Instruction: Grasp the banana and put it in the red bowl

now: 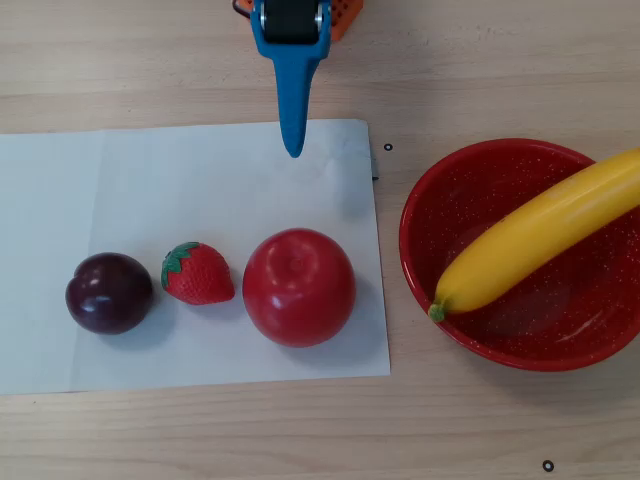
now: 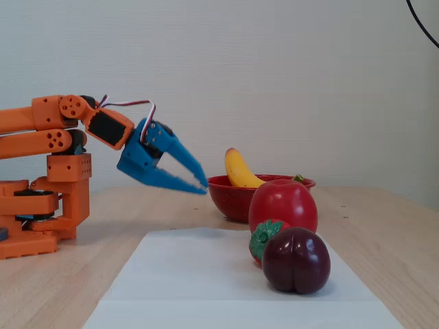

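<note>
Blue end effector (image 2: 203, 185) hangs released and empty above the paper sheet (image 1: 150, 200), and well off to its right in the overhead view the banana (image 1: 540, 235) lies across the red bowl (image 1: 470, 340), stem over the rim.

White paper sheet (image 1: 150, 190) on wooden table (image 1: 500, 60) carries a row: dark plum (image 1: 109, 292) at 9 o'clock, strawberry (image 1: 197, 273) middle, red apple (image 1: 299, 287) at 3 o'clock.

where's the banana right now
In the overhead view the banana lies at the right, slanted across the red bowl, its green stem tip over the near-left rim, to the right of the apple.
</note>
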`<move>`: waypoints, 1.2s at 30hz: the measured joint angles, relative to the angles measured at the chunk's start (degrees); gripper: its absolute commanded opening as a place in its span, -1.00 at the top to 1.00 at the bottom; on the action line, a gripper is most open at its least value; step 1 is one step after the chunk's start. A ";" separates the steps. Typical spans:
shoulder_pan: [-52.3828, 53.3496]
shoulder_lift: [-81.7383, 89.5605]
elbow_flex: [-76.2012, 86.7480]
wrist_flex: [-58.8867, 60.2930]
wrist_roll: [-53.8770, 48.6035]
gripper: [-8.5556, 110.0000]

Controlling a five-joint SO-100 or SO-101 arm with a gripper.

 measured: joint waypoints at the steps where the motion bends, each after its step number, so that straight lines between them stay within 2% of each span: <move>1: 0.00 -0.26 1.05 -1.14 0.00 0.85; 19: 0.00 -0.26 3.52 17.05 -6.68 0.85; 36: 0.00 -0.26 3.52 17.84 -7.82 0.85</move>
